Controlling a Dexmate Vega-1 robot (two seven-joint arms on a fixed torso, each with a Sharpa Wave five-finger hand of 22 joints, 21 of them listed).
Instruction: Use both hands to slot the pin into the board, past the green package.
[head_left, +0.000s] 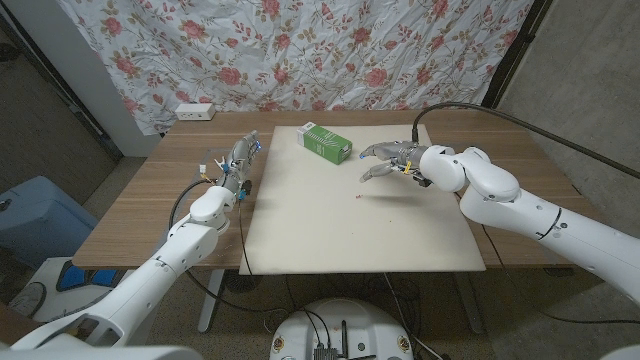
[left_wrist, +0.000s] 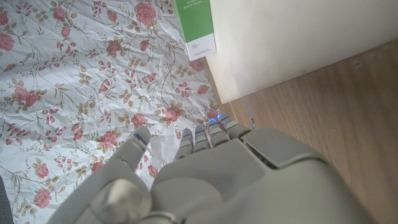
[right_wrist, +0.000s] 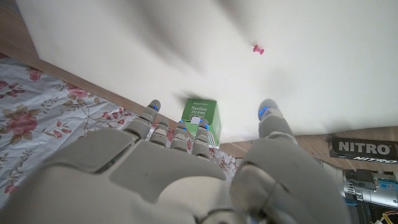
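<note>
A small pink pin (head_left: 360, 199) (right_wrist: 257, 49) lies loose on the white board (head_left: 350, 230) near its middle. The green package (head_left: 327, 142) (right_wrist: 201, 118) (left_wrist: 196, 25), printed "flexible straws", lies on the board's far part. My right hand (head_left: 390, 160) (right_wrist: 186, 168) hovers over the board just right of the package and beyond the pin, fingers spread, holding nothing. My left hand (head_left: 237, 160) (left_wrist: 205, 174) stands at the board's left edge (left_wrist: 249, 93) over the wooden table, fingers extended and empty, left of the package.
A white power strip (head_left: 194, 112) lies at the table's back left corner. A floral cloth (head_left: 300, 50) hangs behind the table. A black cable (head_left: 480, 108) arcs over my right arm. A box marked NITRO (right_wrist: 364, 149) shows in the right wrist view.
</note>
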